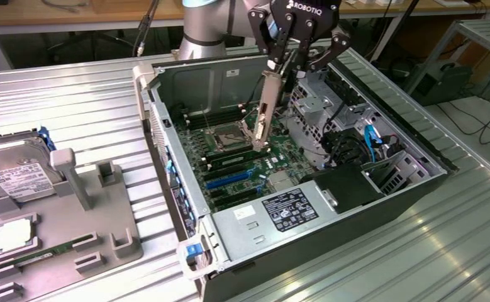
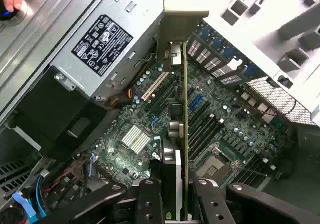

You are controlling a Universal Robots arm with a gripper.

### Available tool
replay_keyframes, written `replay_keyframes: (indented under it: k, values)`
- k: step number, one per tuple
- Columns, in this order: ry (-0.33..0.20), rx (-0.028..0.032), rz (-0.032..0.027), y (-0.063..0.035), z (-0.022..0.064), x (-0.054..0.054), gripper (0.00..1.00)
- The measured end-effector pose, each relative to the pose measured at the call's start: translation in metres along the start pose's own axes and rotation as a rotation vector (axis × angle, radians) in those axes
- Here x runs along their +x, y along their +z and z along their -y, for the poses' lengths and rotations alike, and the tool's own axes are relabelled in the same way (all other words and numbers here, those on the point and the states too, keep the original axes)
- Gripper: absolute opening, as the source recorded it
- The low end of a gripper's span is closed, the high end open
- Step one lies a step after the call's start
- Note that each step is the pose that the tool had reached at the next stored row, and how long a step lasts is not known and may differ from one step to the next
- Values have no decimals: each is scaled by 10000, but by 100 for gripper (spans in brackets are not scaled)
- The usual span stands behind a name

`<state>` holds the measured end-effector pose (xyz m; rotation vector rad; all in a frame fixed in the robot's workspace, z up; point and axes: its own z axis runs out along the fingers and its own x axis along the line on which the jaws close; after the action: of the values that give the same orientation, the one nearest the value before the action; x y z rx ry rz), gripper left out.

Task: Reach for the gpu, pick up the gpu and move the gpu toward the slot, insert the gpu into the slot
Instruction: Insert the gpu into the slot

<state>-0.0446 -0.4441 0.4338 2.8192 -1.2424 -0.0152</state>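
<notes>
The gpu (image 1: 263, 116) hangs from the gripper (image 1: 291, 63) above the motherboard (image 1: 236, 165) inside the computer case (image 1: 312, 251); the hard drive (image 1: 14, 173) lies outside it.

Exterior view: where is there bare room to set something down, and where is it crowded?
Free: ribbed metal table on the exterior view's right of the open black computer case, and behind the grey fixture tray on that view's left. Crowded: inside the case, where the black gripper holds the thin dark gpu card over the green motherboard.
</notes>
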Motion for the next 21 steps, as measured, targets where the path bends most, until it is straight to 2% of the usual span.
replay_keyframes:
  k: [1,3,21]
  values:
    - [-740,12,-44,3,0,0,28]
    - [-1459,22,-88,6,0,0,28]
    - [-4939,76,-295,21,1,0,28]
